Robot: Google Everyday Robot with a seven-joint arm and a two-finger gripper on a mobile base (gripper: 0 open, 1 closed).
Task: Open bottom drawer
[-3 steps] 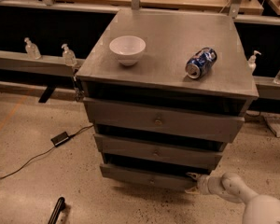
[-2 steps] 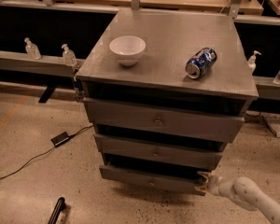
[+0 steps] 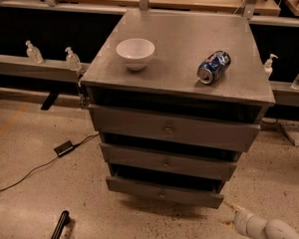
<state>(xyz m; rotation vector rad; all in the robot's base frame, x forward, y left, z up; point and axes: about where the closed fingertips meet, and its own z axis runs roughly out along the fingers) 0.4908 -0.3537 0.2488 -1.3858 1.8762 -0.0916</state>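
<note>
Cabinet fills the middle; its bottom drawer, at six o'clock, juts slightly out. The gripper, at five o'clock, sits just off that front's right corner, grip unreadable. Best pulled straight outward, level, to avoid jamming.

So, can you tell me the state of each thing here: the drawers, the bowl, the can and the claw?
Bottom drawer: pulled out a little.
Middle drawer: seems shut.
Top drawer: seems shut.
Bowl: upright on the cabinet top.
Can: lying on its side.
Claw: low, right of the bottom drawer, off its knob.
</note>
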